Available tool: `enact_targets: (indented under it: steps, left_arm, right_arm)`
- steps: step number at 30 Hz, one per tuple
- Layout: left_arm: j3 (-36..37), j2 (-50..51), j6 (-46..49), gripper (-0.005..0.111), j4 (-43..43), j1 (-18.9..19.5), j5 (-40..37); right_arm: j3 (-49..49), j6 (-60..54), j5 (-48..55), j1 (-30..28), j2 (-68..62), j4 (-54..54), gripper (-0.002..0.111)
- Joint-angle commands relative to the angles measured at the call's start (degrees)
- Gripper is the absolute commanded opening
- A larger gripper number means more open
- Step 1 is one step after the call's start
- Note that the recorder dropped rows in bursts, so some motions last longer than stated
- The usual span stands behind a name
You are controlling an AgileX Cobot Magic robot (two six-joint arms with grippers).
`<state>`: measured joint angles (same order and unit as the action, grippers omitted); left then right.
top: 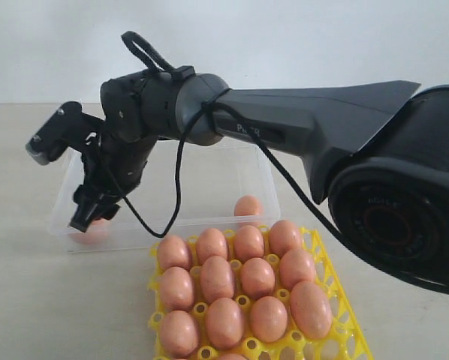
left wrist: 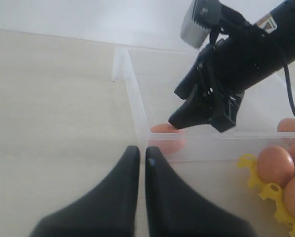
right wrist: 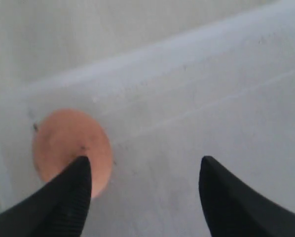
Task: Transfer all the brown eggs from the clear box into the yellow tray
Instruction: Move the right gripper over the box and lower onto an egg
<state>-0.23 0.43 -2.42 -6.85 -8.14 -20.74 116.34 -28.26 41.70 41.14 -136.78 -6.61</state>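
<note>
The brown eggs [top: 218,278] are smooth, matte, orange-brown ovals. Twelve sit whole in the yellow tray [top: 343,304], one to a cup, in three rows of four. The top of a thirteenth shows at the 6 o'clock edge of the exterior view. The tray is a bright plastic lattice with raised pegs between its cups. It stands at 5 o'clock of the clear box [top: 59,219], just beside its near wall.

Two more eggs lie in this shallow, transparent, flared-rim box. The corner egg [top: 94,232] sits at its 8 o'clock corner, blurred by the near wall. The second egg [top: 248,205] rests by that wall toward 4 o'clock.

The right jaws hang inside the box above the corner egg, spread wide and gripping nothing. In the right wrist view one ribbed black fingertip [right wrist: 73,192] overlaps the egg's edge, though contact cannot be told. The other fingertip is over bare box floor.

The left jaws are closed, with only a thin seam between the two smooth black fingers [left wrist: 113,197], and they hold nothing. They are over the surface [top: 29,300], pale and matte, outside the box, whose wall stands between them and the corner egg.

The dark grey right arm [top: 307,124] crosses the box from 3 o'clock and hides much of its far wall. One black cable [top: 178,180] loops down in front of the box.
</note>
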Motion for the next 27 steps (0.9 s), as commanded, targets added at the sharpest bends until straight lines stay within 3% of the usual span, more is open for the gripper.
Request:
enact_targets:
  steps: [1,15,27]
  left_arm:
    - [0.2,0.2,0.2,0.004,0.2,-0.1,0.4]
    - [0.2,0.2,0.2,0.004,0.2,-0.1,0.4]
    - [0.2,0.2,0.2,0.004,0.2,-0.1,0.4]
  right_arm:
    - [0.2,1.7,3.5,0.0,-0.4,7.0,0.058]
    - [0.4,-4.4,-2.0,0.0,-0.3,-0.8,0.058]
    - [12.9,-7.5,12.6,0.0,0.1,-1.3,0.056]
